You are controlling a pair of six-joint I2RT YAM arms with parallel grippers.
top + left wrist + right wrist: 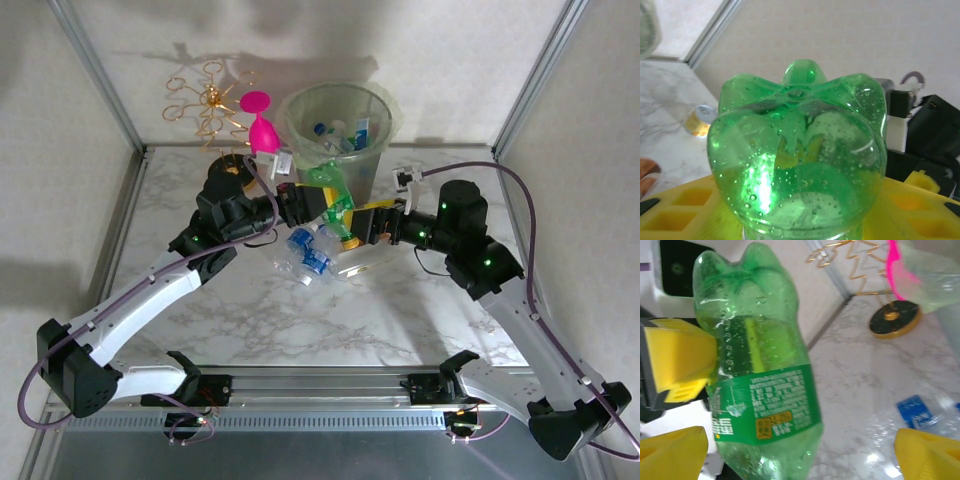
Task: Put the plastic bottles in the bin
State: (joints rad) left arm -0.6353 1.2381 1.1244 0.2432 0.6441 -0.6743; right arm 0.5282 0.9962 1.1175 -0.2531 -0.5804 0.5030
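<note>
Green crushed plastic bottle (330, 193) hangs just in front of the translucent grey-green round bin (382, 150), pinched by the left pincer (300, 207). The right pincer (366, 224) is spread beside it. Raise the bottle above the bin's rim before you let go, but first let the right pincer close on it and take it over. Two clear blue-labelled bottles (308, 250) lie in front of the bin on the white marble tabletop (300, 330). Pale walls (450, 40) and metal frame posts (100, 78) stand behind the bin.

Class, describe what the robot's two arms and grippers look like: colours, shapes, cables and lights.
The left arm and right arm have white links between bulky black joint housings. A purple cable loops along each. Small green lights glow on the right arm's joints. The left gripper and right gripper are black with blocky yellow fingers bearing square recesses.
</note>
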